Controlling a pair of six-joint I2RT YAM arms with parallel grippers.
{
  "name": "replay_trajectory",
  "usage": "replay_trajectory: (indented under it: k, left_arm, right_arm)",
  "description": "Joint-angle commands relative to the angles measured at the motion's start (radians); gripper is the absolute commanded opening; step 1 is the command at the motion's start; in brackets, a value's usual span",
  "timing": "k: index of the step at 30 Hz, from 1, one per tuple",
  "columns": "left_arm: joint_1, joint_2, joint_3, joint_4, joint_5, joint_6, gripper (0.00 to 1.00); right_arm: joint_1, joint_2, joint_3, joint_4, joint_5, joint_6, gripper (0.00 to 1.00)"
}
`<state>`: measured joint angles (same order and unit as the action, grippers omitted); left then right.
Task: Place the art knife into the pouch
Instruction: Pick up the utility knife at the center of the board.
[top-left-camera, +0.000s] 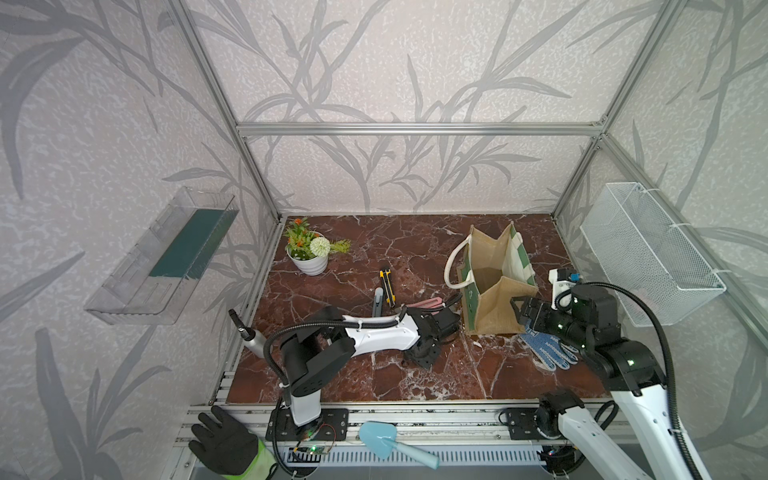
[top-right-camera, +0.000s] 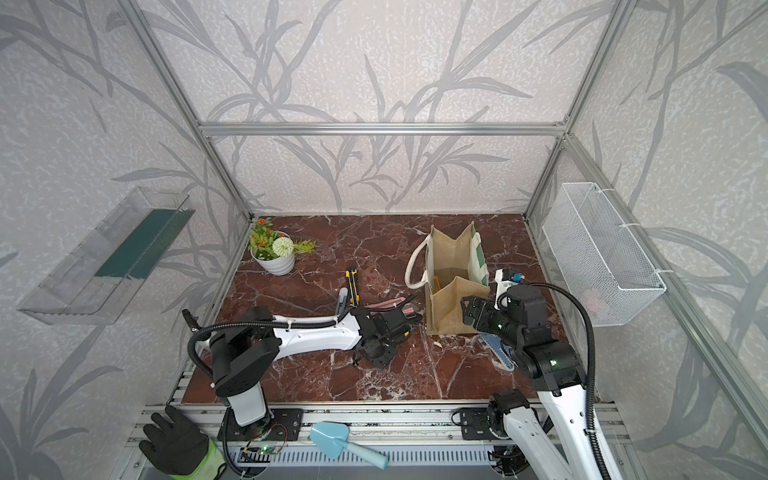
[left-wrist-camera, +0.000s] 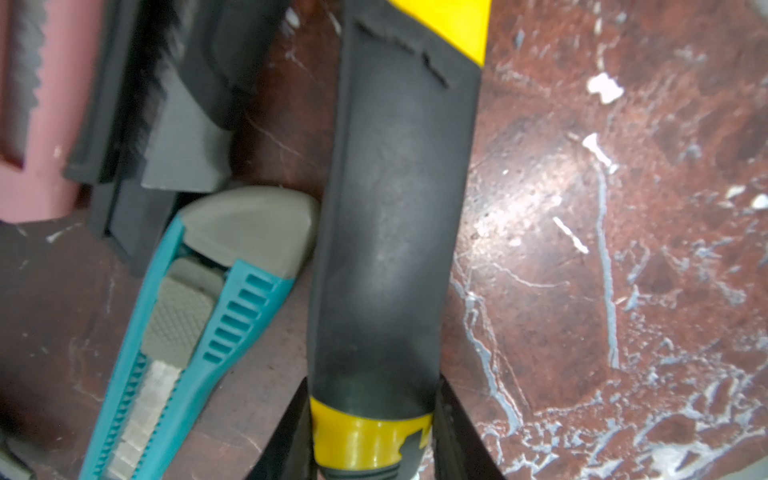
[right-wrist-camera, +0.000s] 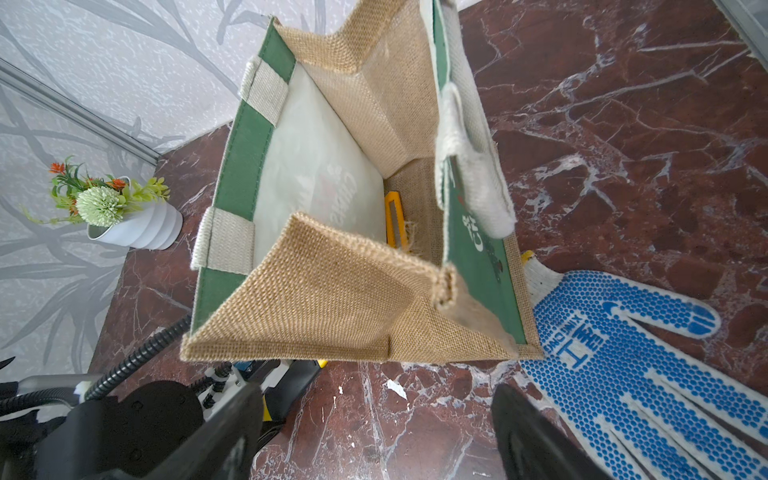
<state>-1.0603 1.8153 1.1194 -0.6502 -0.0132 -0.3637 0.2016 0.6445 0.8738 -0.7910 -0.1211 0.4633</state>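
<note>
A black-and-yellow art knife (left-wrist-camera: 395, 208) lies flat on the marble top, in a top view (top-left-camera: 386, 286) left of the pouch. My left gripper (left-wrist-camera: 372, 399) is shut on its near yellow-banded end, both fingers pressed against its sides. The tan jute pouch (top-left-camera: 498, 307) stands upright with its mouth spread wide. Another yellow knife (right-wrist-camera: 392, 220) lies on its floor. My right gripper (right-wrist-camera: 378, 419) hangs open over bare marble just short of the pouch's near wall (right-wrist-camera: 332, 299), holding nothing.
A teal-and-grey utility knife (left-wrist-camera: 187, 332) lies right beside the gripped one, with a black-and-grey utility knife and a pink tool (left-wrist-camera: 41, 124) beyond. A blue-dotted glove (top-left-camera: 548, 349) lies by the pouch's right. A flower pot (top-left-camera: 309, 253) stands back left and a wire basket (top-left-camera: 648, 253) hangs on the right wall.
</note>
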Motion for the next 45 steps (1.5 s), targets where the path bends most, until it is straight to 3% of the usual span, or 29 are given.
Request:
replay_trajectory:
  k: [1,28,45]
  left_arm:
    - [0.012,0.007,-0.029,-0.002,-0.049,-0.023,0.23]
    - [0.068,-0.118,-0.031,0.019,-0.088,-0.053,0.19]
    - [0.132,-0.231,0.080,-0.102,-0.181,-0.021,0.19]
  right_arm:
    - [-0.002,-0.005,0.007,-0.006,0.006,0.009,0.87]
    - [-0.002,-0.003,0.007,0.018,-0.013,0.040,0.87]
    - [-0.002,-0.014,-0.004,0.022,-0.025,0.051,0.87]
